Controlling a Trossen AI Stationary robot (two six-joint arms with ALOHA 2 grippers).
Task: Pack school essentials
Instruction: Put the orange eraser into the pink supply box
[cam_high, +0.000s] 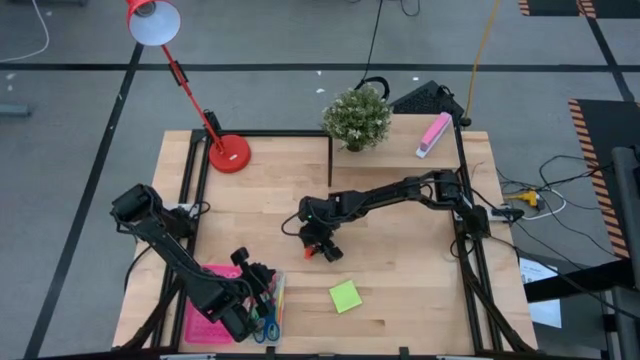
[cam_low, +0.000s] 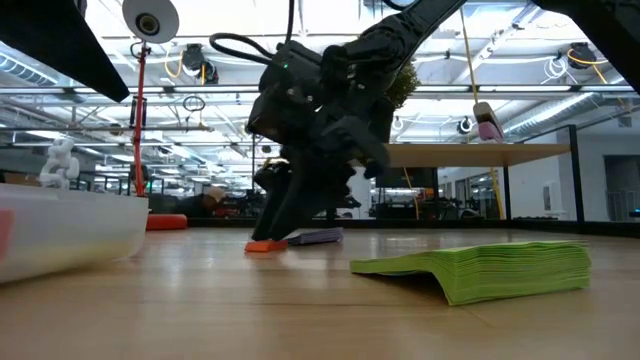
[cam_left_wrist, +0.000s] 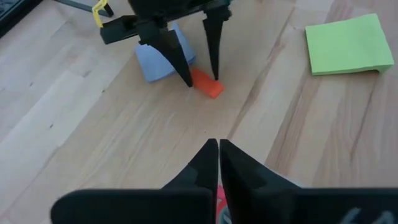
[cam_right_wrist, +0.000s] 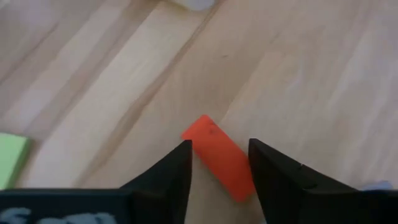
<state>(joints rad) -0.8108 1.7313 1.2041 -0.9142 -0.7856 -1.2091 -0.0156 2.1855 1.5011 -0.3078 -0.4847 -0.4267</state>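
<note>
Right gripper (cam_high: 325, 250) down at mid-tabletop (cam_high: 400, 200), jaws parted around an orange block (cam_right_wrist: 219, 155), one fingertip on each side, block lying flat on the wood. Whether fingertips press the block: cannot tell. Just behind it, a pale-blue note pad (cam_left_wrist: 158, 56), partly hidden by the gripper. Nearby toward the front edge, a green note pad (cam_high: 345, 296), flat, apart from the block. Left gripper (cam_high: 262, 290) at the front left corner above a pink tray (cam_high: 200, 325), jaws closed together, holding nothing visible. Beside the tray, scissors (cam_high: 268, 325) with blue and green handles, plus thin pens. Red desk lamp (cam_high: 229, 153) and potted plant (cam_high: 357, 118) at the back.
</note>
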